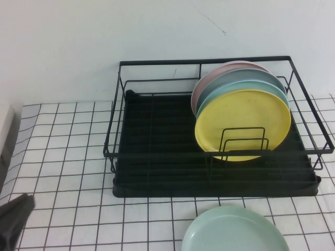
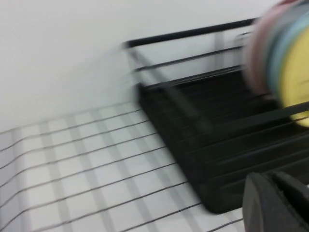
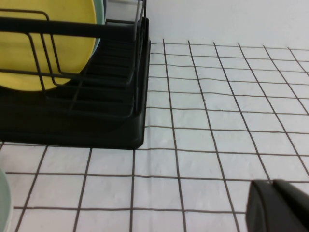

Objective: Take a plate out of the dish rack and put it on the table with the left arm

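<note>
1. Now the mint plate (image 1: 234,230) lies flat on the worktop (image 1: 63,151) at the high view's bottom edge, just in front of the rack (image 1: 157,157).
2. My left gripper (image 1: 14,215) sits at lower left, well apart from the plate; it is shut.
3. My right gripper (image 3: 279,205) shows only as a dark corner, shut.
4. Yellow plate (image 1: 243,123) stands upright in the rack, others behind it.

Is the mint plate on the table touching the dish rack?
Apart. In the high view, white table shows between the plate and the rack base. The left gripper is at the table's left edge; the right gripper hovers over bare table.
</note>
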### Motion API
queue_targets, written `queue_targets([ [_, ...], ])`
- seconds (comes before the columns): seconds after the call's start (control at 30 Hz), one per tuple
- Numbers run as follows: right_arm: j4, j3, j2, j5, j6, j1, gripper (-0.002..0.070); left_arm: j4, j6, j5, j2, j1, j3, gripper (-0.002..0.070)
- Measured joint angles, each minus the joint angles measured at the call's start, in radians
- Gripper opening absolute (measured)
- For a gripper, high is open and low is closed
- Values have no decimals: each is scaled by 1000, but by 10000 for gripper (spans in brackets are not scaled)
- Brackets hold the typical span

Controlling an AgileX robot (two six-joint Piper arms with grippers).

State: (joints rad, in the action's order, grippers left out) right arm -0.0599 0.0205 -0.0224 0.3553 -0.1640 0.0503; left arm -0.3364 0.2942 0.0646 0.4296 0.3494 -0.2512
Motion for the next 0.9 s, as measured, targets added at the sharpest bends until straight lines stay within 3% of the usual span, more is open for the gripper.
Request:
queue_targets([
  [0.07, 0, 0, 0, 0, 0, 0, -1, 164, -167, 23, -57, -80, 31, -2],
  [0.13, 0, 0, 0, 0, 0, 0, -1, 228, -250, 34, -127, -146, 65, -2],
  [0.3, 0, 0, 0, 0, 0, 0, -1, 270, -288, 43, -306, -267, 144, -2],
  [0.6, 0, 0, 0, 0, 0, 0, -1, 272, -254, 47, -439, -295, 273, -2],
  [0.9, 0, 0, 0, 0, 0, 0, -1, 276, -239, 221, -442, -295, 273, -2],
])
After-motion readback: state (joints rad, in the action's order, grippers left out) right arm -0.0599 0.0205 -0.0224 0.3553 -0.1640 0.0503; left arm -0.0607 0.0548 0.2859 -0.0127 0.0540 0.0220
